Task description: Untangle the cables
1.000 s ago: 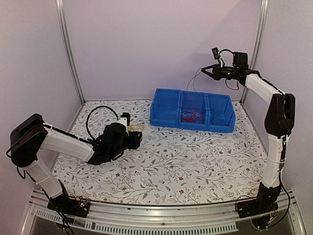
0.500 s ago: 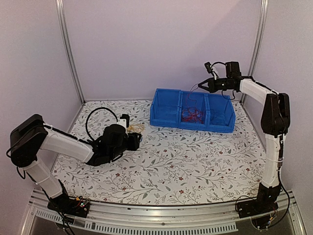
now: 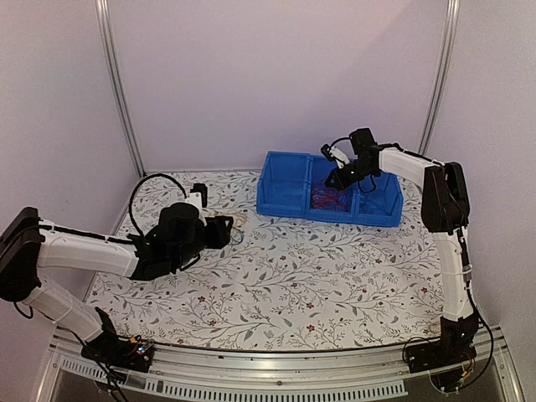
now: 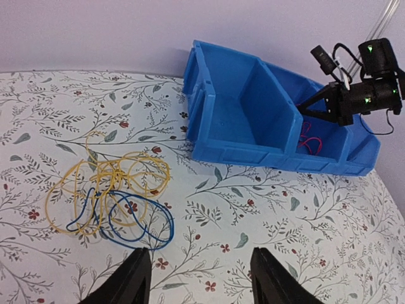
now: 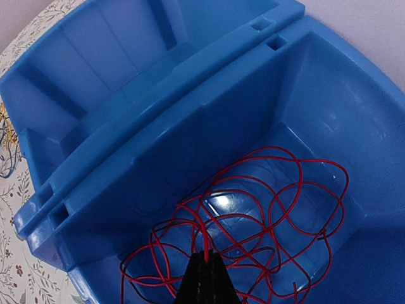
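A second ago the right pincer (image 5: 205, 256) was high above the blue bin (image 3: 285, 205). It has now dropped into the middle compartment, clamped shut on a strand of the red cables (image 5: 253, 209). The left pincer (image 4: 199, 258), half open and empty, has shifted slightly left. It hovers near the yellow and blue cables (image 4: 114, 196), which lie toward the counter's far edge.

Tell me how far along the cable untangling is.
Done: the red cables sit in the middle compartment of the blue bin, apart from the rest. In hand: the right gripper is shut on a red strand there. Left: the yellow and blue cables lie looped together on the table before the open left gripper.
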Controlling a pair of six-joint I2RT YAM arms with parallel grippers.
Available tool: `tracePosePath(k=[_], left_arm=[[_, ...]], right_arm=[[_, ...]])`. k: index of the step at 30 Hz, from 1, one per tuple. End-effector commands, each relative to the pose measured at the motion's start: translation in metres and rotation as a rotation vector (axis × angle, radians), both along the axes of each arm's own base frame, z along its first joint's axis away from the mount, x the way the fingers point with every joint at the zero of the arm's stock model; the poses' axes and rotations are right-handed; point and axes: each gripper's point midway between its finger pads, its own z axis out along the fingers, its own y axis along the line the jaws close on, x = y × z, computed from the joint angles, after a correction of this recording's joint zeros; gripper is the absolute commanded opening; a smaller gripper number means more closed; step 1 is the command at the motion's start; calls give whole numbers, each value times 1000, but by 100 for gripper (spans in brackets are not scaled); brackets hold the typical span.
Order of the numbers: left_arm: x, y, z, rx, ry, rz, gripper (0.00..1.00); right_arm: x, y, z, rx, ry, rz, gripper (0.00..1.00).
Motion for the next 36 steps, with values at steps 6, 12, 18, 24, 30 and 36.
tracePosePath(k=[6,12,18,24,30,36], left_arm=[[18,36,3,-12,99,52,56],[35,53,13,-7,166,62,57],[59,76,-13,18,191,134,57],[83,82,-45,29,267,170,48],[112,65,-79,62,359,105,43],[134,76,-91,241,412,151,43]], right_arm=[[-23,-12,-1,-204,7,46,31],[-61,-23,66,-206,-55,79,48],[-110,-27,119,-106,-139,114,53],[-179,-28,109,19,-142,193,54],[-233,-21,117,168,-173,293,54],[-241,-19,114,197,-170,316,54]])
